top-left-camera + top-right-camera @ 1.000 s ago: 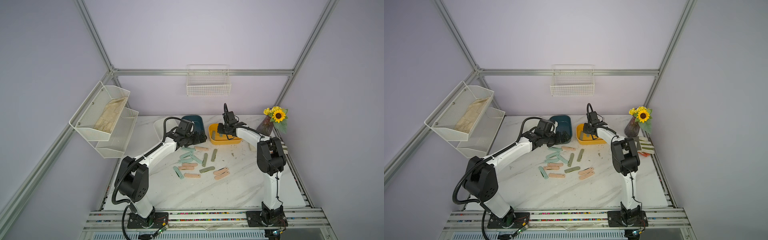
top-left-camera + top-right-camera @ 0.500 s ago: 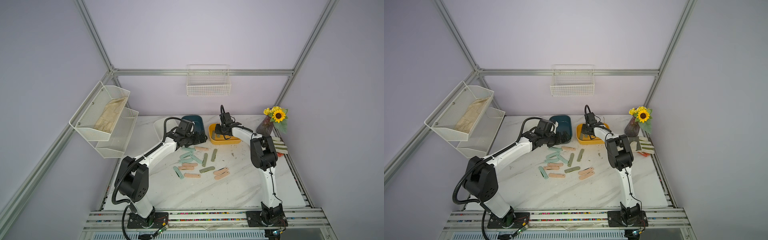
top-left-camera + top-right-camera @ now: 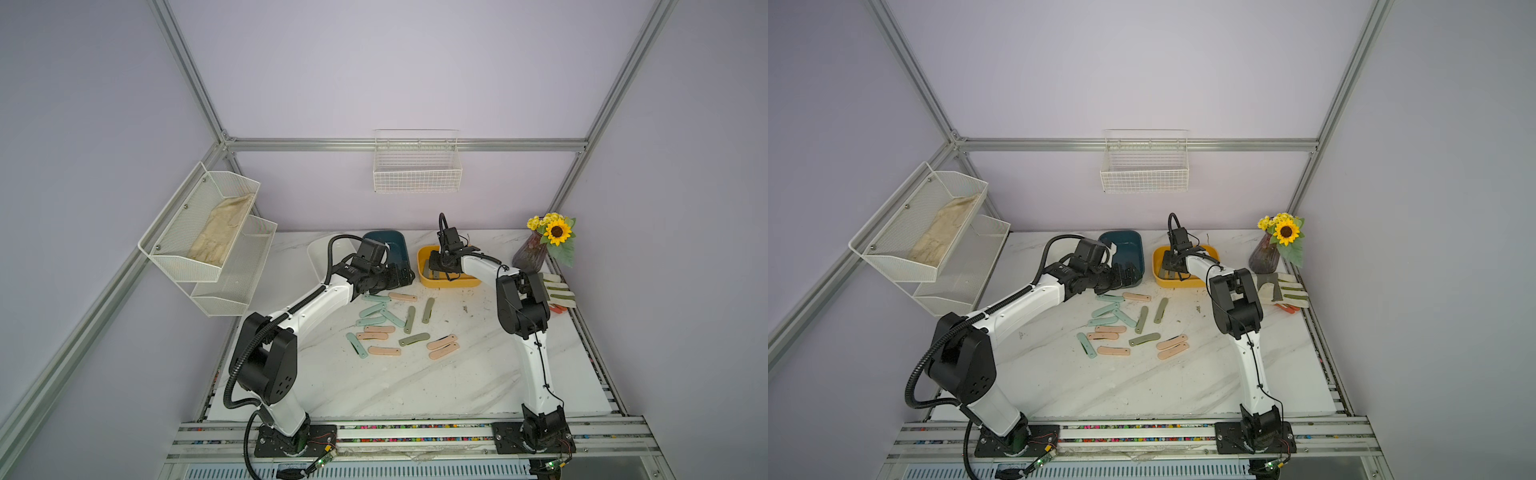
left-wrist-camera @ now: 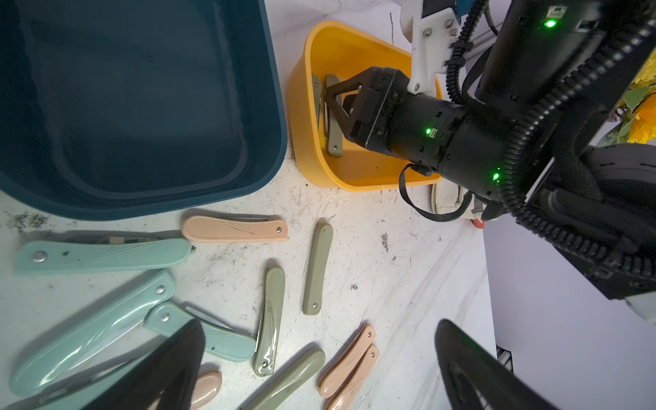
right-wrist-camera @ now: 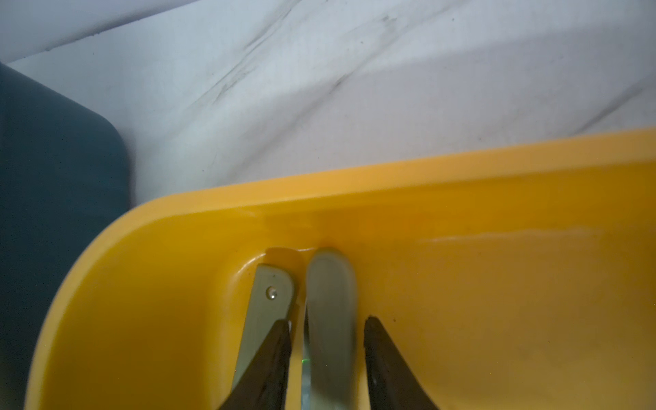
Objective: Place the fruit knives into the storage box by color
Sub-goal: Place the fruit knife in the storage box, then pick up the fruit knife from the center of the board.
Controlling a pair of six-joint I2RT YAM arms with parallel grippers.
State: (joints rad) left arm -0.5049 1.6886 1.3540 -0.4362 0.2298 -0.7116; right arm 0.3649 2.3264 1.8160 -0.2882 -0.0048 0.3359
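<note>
The marbled surface [image 3: 374,386] carries the loose fruit knives [image 3: 414,339] scattered across its middle. A peach pair [image 3: 444,347] lies side by side towards the right. More peach ones and an olive one lie to their left, and mint knives [image 3: 372,309] bunch up on the left. Two olive knives [image 3: 428,309] lie nearly parallel just beyond.

Over the far left edge of that scatter hangs the left claw [image 3: 400,277], spread wide and grasping nothing, its dark fingers [image 4: 170,365] well apart. It is close by the near right corner of the dark teal box [image 3: 390,241]. A white box [image 3: 318,253] stands left of the teal one, partly hidden behind the arm.

Right of the teal box is the yellow box [image 3: 451,284], and the right claw [image 3: 439,266] reaches down into it. That claw is released. An olive knife [image 5: 330,284] lies on the box floor between its fingertips with a gap on each side, its rounded end at the far wall. A second olive knife [image 5: 273,294] lies just beside it, towards the teal box.

At the far right are a striped glove [image 3: 557,293] and a vase of sunflowers [image 3: 555,235].
</note>
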